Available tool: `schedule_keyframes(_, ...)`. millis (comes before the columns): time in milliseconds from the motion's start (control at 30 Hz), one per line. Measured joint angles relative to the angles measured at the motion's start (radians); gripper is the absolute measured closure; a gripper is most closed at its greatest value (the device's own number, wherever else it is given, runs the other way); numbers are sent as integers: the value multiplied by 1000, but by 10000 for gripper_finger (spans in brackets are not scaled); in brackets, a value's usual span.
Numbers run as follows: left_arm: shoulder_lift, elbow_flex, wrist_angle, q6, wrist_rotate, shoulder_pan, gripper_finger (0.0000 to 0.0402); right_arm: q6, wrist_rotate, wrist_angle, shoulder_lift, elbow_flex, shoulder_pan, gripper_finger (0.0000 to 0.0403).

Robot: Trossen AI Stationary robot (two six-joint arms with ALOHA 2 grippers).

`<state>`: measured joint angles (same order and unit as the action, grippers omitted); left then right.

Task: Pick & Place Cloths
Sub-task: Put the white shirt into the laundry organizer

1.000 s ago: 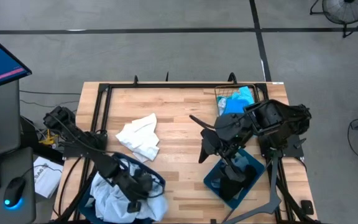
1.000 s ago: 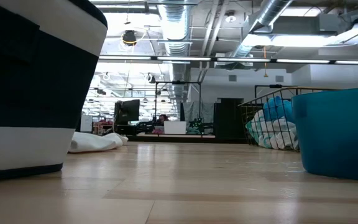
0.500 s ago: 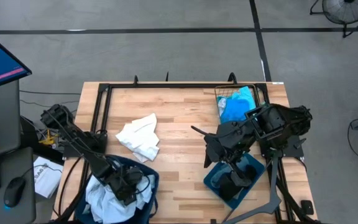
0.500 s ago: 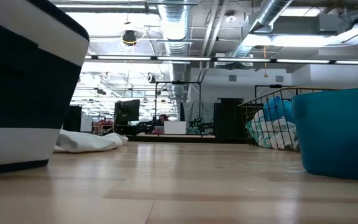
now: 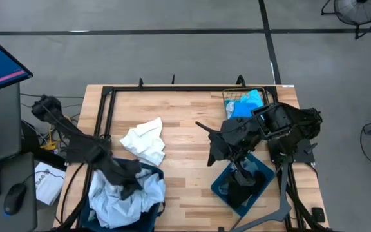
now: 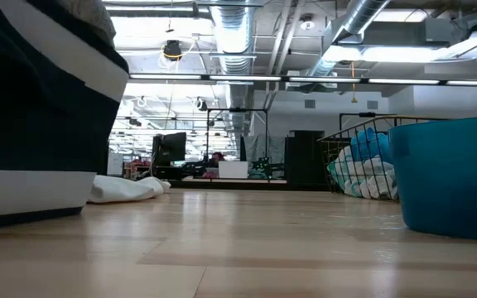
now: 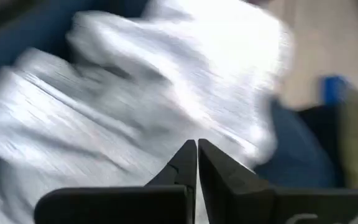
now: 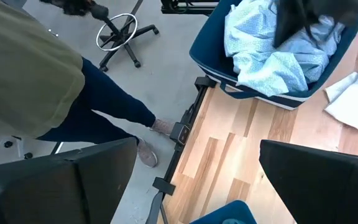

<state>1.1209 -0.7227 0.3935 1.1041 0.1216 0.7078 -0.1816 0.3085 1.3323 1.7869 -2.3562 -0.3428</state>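
High view, grip: the left gripper (image 5: pixel 129 187) is seen over the pale blue cloth (image 5: pixel 118 200), which is heaped in the navy bin (image 5: pixel 152 173) at the table's (image 5: pixel 185 142) near-left corner; whether fabric is held cannot be told from here.
High view, risk: a thin pinch could be lost as the cloth is lifted, and the heap could be dragged over the bin's rim.
High view, surroundings: a white cloth (image 5: pixel 144 140) lies on the table just beyond the bin; the right gripper (image 5: pixel 219 153) hangs over the teal bin (image 5: pixel 245 182), well apart from the navy bin; blue cloths are piled in the basket (image 5: pixel 243 103) at the far-right corner.
Low view, obstruction: the navy bin (image 6: pixel 31 108) fills the near left, with the white cloth (image 6: pixel 127 189) behind it.
Left wrist view, fingers: they are pressed together against the pale cloth (image 7: pixel 135 87); a pinched fold cannot be made out.
Right wrist view, fingers: they are spread wide and hold nothing.
Right wrist view, hazard: a person (image 8: pixel 36 68) stands beside the table near the navy bin (image 8: pixel 272 50) and could be struck by a swing.
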Motion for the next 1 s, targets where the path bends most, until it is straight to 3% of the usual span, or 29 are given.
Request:
schedule_keyframes(133, -131, -2, 20, 72, -44, 24, 401, 5, 0, 0, 0, 0, 0, 70)
schedule_keyframes(300, -234, -105, 423, 273, -51, 111, 401, 5, 0, -1, 0, 0, 0, 70)
schedule_keyframes(533, -218, -304, 816, 344, -26, 201, 401, 6, -7, -7, 0, 0, 0, 70)
schedule_keyframes(667, -175, -333, 979, 371, -112, 225, 401, 6, -8, -34, 0, 5, 0, 70)
schedule_keyframes(833, -102, -274, 1032, 415, -189, 279, 401, 6, -9, -48, 0, 25, 0, 70)
schedule_keyframes(1000, -35, -215, 902, 455, -118, 303, 401, 6, -9, -47, 2, 25, -3, 70)
